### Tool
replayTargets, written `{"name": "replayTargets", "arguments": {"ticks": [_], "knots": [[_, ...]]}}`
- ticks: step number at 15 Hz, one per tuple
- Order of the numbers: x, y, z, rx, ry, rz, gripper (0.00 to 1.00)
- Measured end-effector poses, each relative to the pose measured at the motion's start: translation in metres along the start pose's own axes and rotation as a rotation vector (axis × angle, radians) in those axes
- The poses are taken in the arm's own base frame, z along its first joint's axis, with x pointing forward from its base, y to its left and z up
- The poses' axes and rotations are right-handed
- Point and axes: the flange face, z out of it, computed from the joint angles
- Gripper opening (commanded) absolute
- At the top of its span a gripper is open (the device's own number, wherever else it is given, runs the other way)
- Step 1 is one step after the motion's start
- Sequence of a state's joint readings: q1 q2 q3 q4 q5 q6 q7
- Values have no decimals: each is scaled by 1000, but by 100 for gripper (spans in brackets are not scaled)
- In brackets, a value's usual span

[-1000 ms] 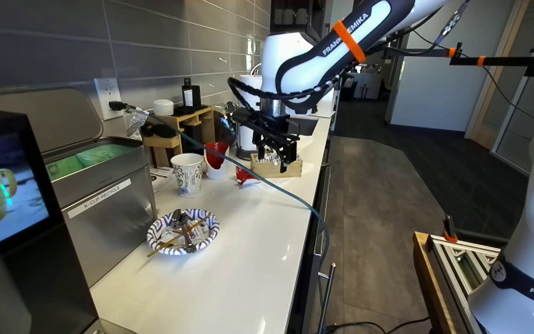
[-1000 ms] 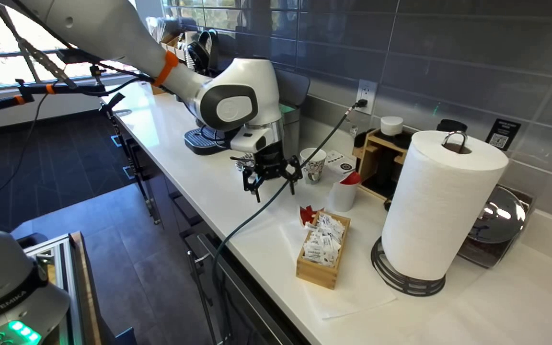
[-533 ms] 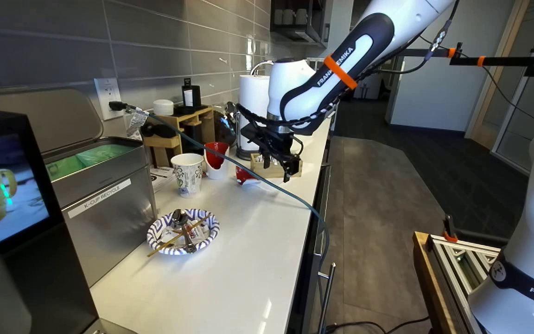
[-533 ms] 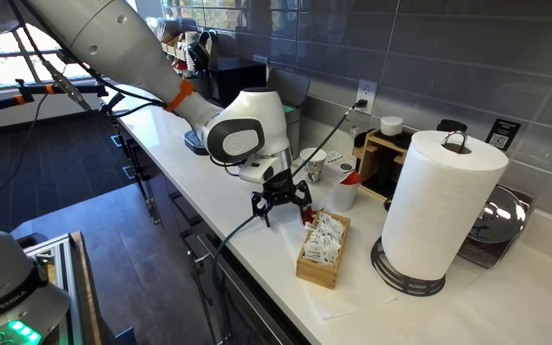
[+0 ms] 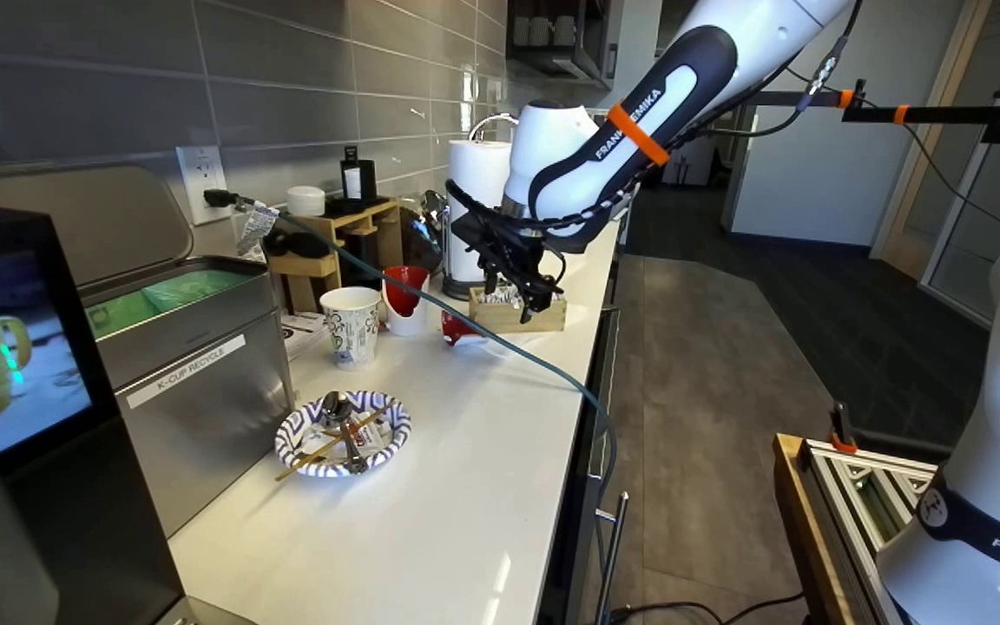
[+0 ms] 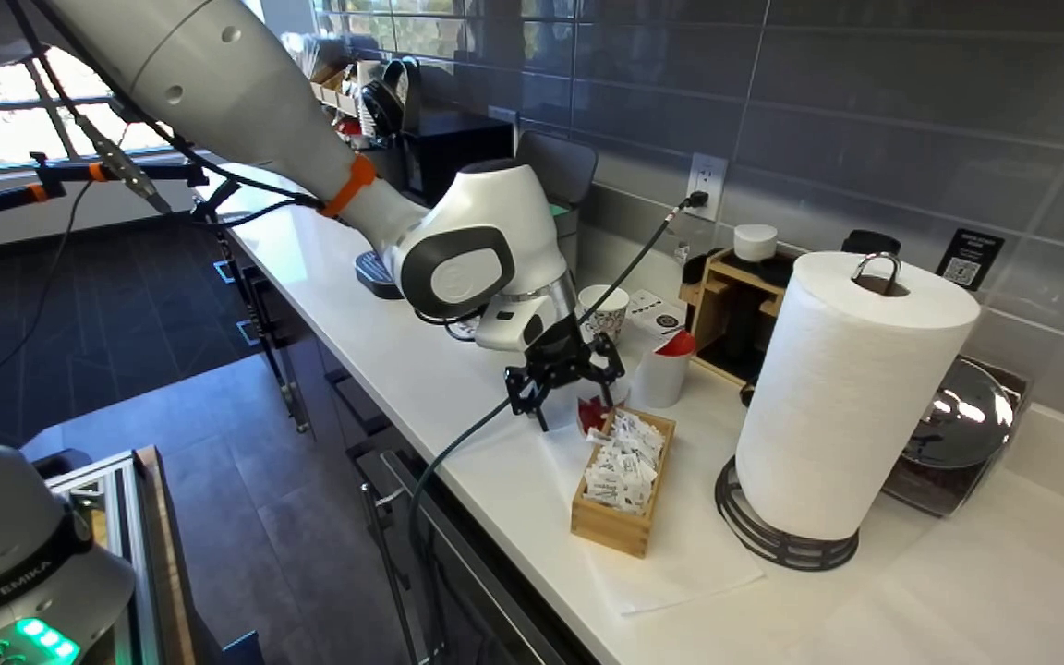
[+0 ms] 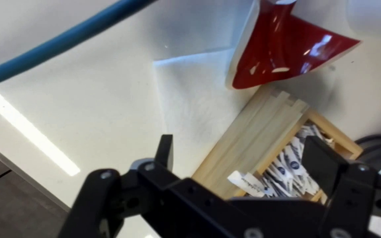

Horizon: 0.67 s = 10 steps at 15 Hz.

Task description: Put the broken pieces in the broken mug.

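One broken piece, a glossy red shard with a white edge (image 7: 283,49), lies on the counter against the corner of the wooden packet box, and both exterior views show it too. Beside it stands the broken mug (image 6: 664,371), upright and white, its red inside showing through a large gap in the rim (image 5: 407,299). My gripper (image 7: 242,152) is open, and no object is gripped between its widely parted fingers. In the wrist view the shard sits beyond the fingertips, toward the top. The tilted gripper (image 6: 576,413) hovers above the counter close to the shard.
The wooden box of packets (image 7: 253,138) lies beneath the fingers. A blue-green cable (image 6: 486,420) crosses the counter near the gripper. A paper cup (image 5: 351,325) flanks the mug; a patterned bowl (image 5: 292,443) is nearer that camera. A paper towel roll (image 6: 851,397) stands beyond the box.
My arm has come down and moved toward the shard and packet box. Over the last half second the wrist has tilted and the fingertips have risen slightly. Shard and mug have stayed put.
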<state>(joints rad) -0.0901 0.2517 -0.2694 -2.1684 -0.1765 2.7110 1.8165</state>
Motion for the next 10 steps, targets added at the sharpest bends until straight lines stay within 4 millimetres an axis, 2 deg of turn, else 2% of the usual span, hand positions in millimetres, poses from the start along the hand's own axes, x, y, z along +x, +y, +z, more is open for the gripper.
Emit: {"name": "replayTargets", "arguments": {"ticks": [4, 10], "knots": [[-11, -5, -13, 32, -16, -45, 100], [-12, -5, -14, 33, -17, -50, 100]]}}
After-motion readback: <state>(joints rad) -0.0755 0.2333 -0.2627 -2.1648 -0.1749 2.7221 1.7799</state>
